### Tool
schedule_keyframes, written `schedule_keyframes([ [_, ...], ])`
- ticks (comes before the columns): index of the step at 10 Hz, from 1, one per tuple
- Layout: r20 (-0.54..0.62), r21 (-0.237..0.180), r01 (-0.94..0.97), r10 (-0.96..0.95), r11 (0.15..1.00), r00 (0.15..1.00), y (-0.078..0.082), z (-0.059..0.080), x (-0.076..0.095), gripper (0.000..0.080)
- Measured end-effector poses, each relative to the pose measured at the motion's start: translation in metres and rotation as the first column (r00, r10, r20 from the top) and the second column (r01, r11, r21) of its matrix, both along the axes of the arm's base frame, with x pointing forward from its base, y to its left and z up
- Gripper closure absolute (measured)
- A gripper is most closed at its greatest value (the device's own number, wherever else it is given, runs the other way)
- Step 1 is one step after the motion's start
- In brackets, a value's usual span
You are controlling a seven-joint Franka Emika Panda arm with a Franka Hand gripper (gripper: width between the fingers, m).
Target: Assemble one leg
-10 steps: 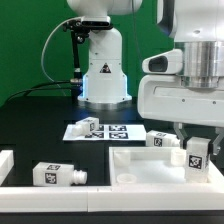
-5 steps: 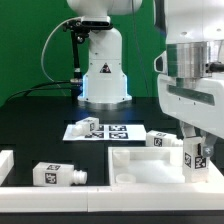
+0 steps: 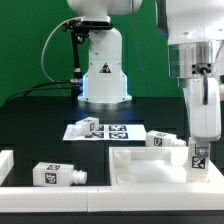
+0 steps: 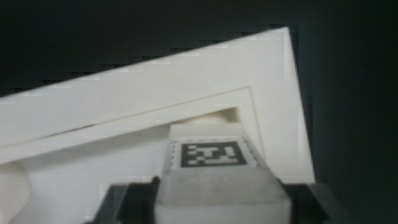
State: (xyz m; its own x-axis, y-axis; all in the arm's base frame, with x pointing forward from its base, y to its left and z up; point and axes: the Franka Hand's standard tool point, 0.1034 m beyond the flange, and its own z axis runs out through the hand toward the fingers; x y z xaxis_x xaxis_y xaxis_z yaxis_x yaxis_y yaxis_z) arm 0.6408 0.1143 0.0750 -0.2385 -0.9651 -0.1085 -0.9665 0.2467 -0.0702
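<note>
- One small white plastic leg (image 3: 199,157), a stubby post bearing a black-and-white square tag, is clamped upright between the fingers of the two-finger gripper (image 3: 200,160) at the exterior view's right.
- Gripper state: jaws closed narrowly on the leg, one finger on each side; the wrist view shows the tagged leg (image 4: 214,160) seated between the dark fingers (image 4: 125,205).
- Leg position: over the large flat white tray-like part with raised rims (image 3: 140,165), near its corner at the exterior view's right. The wrist view shows the same tray corner (image 4: 267,70) directly beyond the leg. Contact between the leg's lower end and the tray cannot be determined.
- Second white tagged leg (image 3: 160,139): lying on the black table (image 3: 40,120) just behind the tray, near the gripper.
- Third white tagged leg (image 3: 56,175): lying on its side at the exterior view's lower left, well apart from the gripper.
- Thin flat white marker board (image 3: 105,131): on the table in front of the white robot base (image 3: 103,70), with a small tagged white block (image 3: 88,126) on it.
</note>
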Motion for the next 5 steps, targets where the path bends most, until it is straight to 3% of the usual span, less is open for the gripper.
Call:
schedule_keyframes([
  [1, 0.001, -0.001, -0.009, 0.009, 1.000, 1.000, 0.0001, 0.0000, 0.0000, 0.0453],
  [2, 0.002, -0.009, -0.075, 0.075, 0.997, 0.997, 0.0005, 0.0006, -0.0001, 0.0315],
  [3, 0.010, -0.019, -0.175, 0.175, 0.984, 0.985, 0.0022, 0.0029, 0.0013, 0.0315],
  [4, 0.021, -0.047, -0.328, 0.329, 0.944, 0.944, 0.0033, 0.0054, 0.0035, 0.0187],
  [5, 0.017, -0.073, -0.472, 0.475, 0.878, 0.880, 0.0078, 0.0086, 0.0050, 0.0161],
])
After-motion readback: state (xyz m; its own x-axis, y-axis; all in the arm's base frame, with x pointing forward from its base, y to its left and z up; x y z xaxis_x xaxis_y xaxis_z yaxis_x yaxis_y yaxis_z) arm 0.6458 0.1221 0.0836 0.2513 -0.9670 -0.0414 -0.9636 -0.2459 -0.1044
